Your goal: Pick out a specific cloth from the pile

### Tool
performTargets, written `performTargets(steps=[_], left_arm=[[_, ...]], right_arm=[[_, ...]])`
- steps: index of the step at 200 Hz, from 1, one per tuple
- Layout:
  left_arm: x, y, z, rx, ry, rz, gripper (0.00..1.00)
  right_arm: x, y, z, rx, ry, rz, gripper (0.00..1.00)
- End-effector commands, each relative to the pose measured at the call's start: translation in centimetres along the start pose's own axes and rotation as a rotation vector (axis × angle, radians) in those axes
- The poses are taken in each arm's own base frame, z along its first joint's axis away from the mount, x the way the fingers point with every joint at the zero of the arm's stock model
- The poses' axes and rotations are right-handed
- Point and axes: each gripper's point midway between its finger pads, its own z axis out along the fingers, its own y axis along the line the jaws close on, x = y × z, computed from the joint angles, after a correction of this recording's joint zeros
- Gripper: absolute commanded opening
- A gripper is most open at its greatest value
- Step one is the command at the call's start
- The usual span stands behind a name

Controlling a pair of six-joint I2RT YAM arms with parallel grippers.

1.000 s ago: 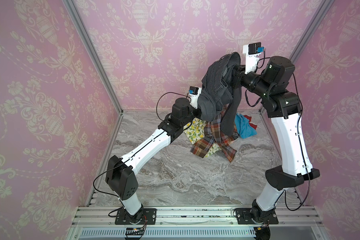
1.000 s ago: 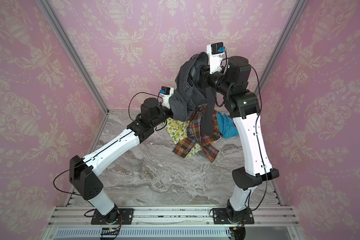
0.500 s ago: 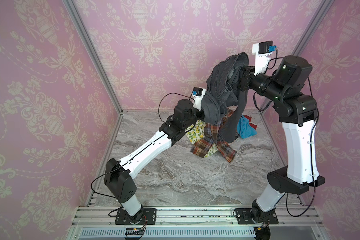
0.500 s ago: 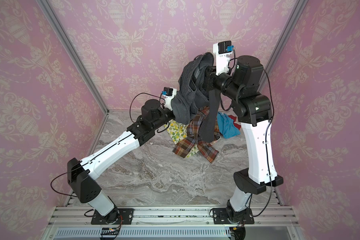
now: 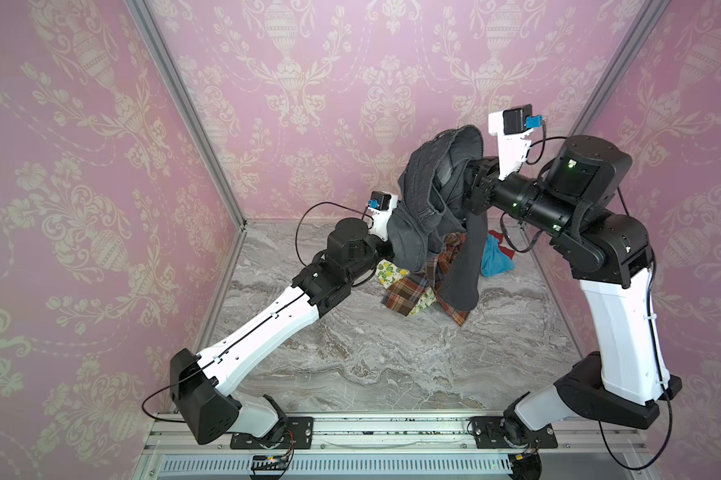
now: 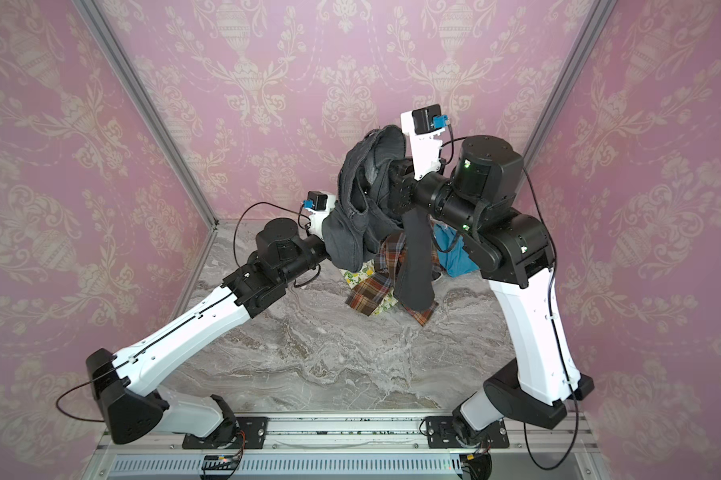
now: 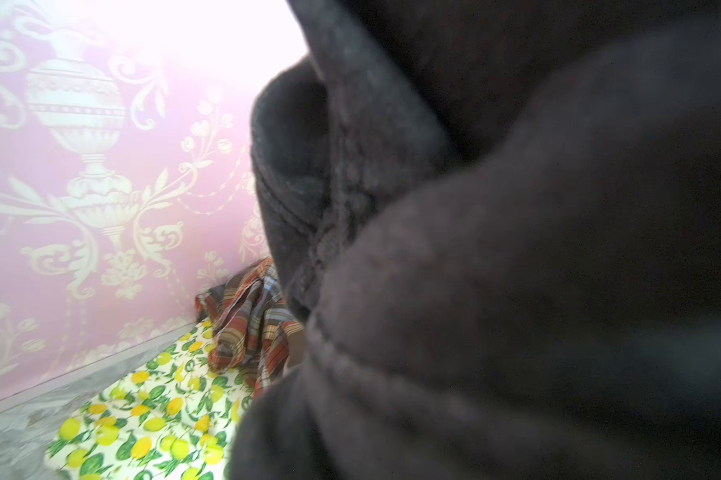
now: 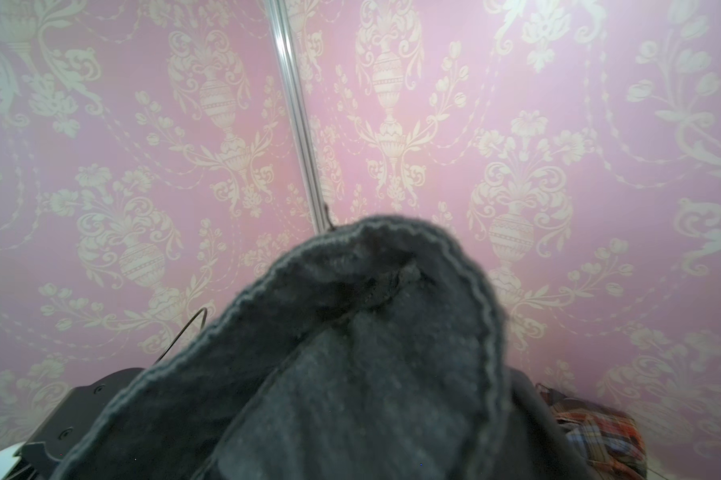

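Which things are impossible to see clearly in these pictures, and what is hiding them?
- Left gripper: covered by the jeans in both top views and its wrist view.
- Right gripper: its jaws are buried in the jeans; its wrist view shows denim in front of them.
- Plaid shirt: middle hidden behind the hanging jeans leg.
- Red cloth: only slivers show, behind the blue cloth.

You are looking into a booth whose walls (image 5: pixel 308 104) are papered pink with cream urns and scrolls. Bare aluminium corner posts (image 5: pixel 186 112) join them. The counter (image 5: pixel 350 361) is grey veined marble, evenly lit. An aluminium rail (image 5: pixel 392 430) runs along its near edge.
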Motion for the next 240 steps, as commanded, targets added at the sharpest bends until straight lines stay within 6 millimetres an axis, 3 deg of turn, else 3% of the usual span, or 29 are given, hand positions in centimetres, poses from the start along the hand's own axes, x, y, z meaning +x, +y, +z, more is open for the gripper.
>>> performTargets(steps=[1, 40, 66, 69, 99, 117, 139, 158, 202, 219, 240], left_arm=[[5.0, 5.3, -2.4, -0.211, 0.178, -0.005, 0.00], [4.0, 10.5, -8.9, -0.370, 0.163, -0.076, 0.00], [4.4, 16.0, -13.8, -0.567, 0.180, -0.112, 0.00], [4.5, 16.4, -14.3, -0.581, 0.181, -0.120, 0.00], [3.8, 21.6, -19.7, -0.788, 0.142, -0.190, 0.00], [2.8, 22.9, -21.1, -0.855, 0.129, -0.195, 0.00], [3.0, 23.8, -20.8, -0.892, 0.165, -0.187, 0.00], [6.3, 25.2, -19.9, -0.916, 0.226, -0.229, 0.00], [18.8, 28.4, -18.8, -1.000, 0.493, -0.333, 0.00], [22.6, 29.0, -18.7, -1.014, 0.578, -0.365, 0.00], [26.6, 29.3, -18.1, -1.010, 0.701, -0.382, 0.00]], right_arm=[[-4.8, 4.6, -1.6, -0.117, -0.189, -0.048, 0.00], [0.4, 9.9, 6.6, -0.222, -0.087, 0.003, 0.00], [4.0, 13.0, 13.8, -0.301, -0.043, 0.074, 0.00], [5.1, 13.3, 15.2, -0.308, -0.026, 0.082, 0.00], [7.5, 15.3, 22.4, -0.406, -0.116, 0.187, 0.00], [7.4, 15.2, 24.6, -0.451, -0.223, 0.243, 0.00], [9.0, 13.7, 25.9, -0.468, -0.210, 0.283, 0.00], [14.2, 12.6, 26.6, -0.480, -0.096, 0.311, 0.00], [31.5, 10.4, 24.7, -0.390, 0.150, 0.349, 0.00], [36.4, 9.6, 24.0, -0.349, 0.217, 0.382, 0.00], [40.9, 9.1, 23.8, -0.317, 0.297, 0.412, 0.00]])
